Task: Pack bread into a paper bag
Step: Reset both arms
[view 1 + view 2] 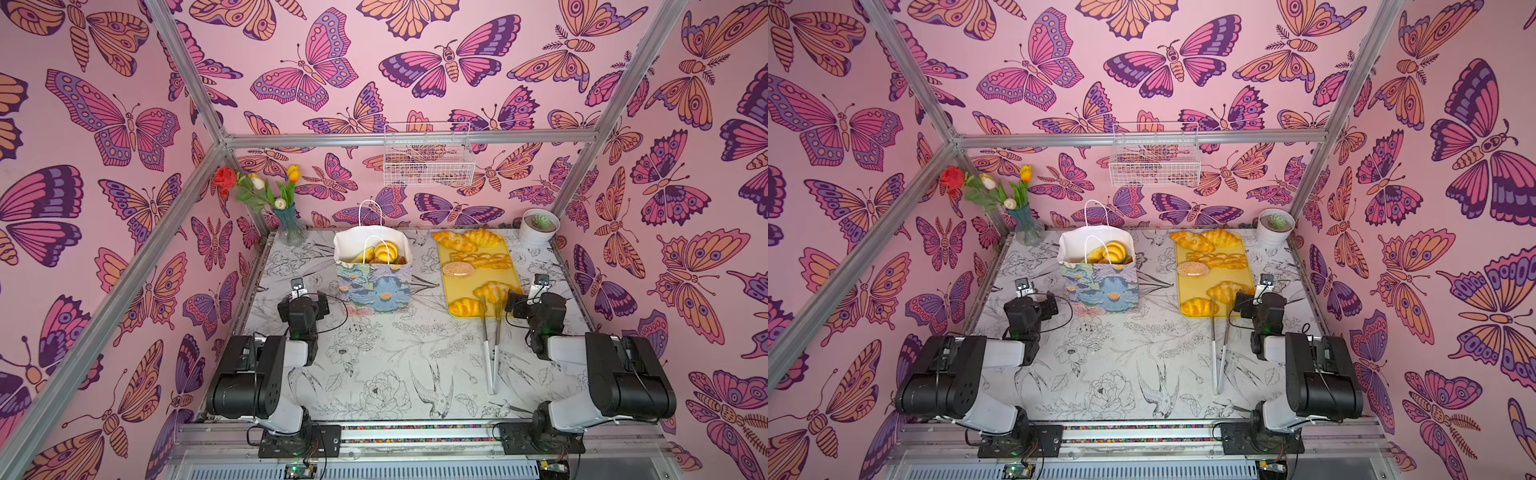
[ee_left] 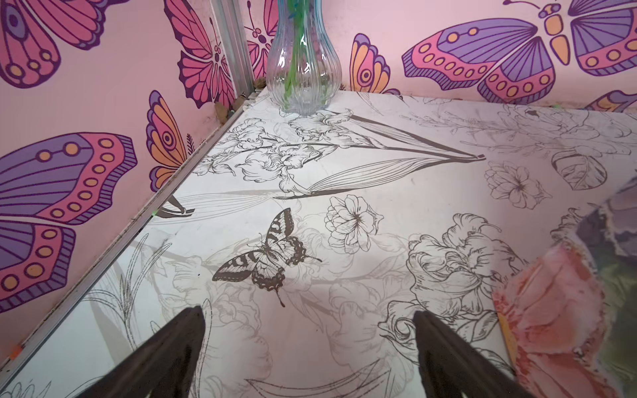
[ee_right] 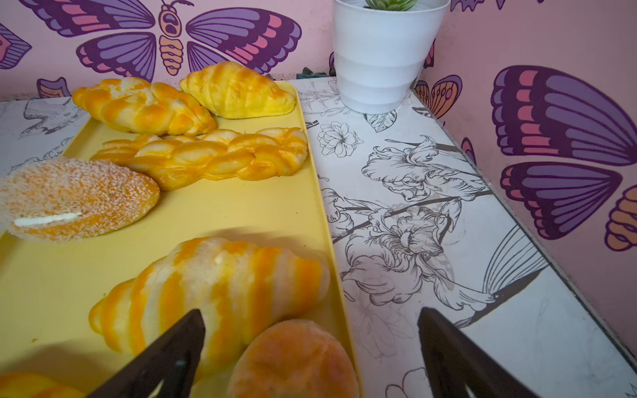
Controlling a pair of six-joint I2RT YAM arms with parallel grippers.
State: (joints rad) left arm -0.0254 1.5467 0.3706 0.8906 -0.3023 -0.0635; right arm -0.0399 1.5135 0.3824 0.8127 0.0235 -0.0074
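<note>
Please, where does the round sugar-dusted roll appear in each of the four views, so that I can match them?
In a top view: sugar-dusted roll on the yellow tray, left side, beside the braided loaf.
In a top view: the same place.
Left wrist: not in it.
Right wrist: on the tray, beside the loaf, roll at.
Shared landmark: white plant pot, except left wrist.

bright, even light, soft shadows (wide-angle edges bend), nearest bread (image 3: 293,358) blurred.
</note>
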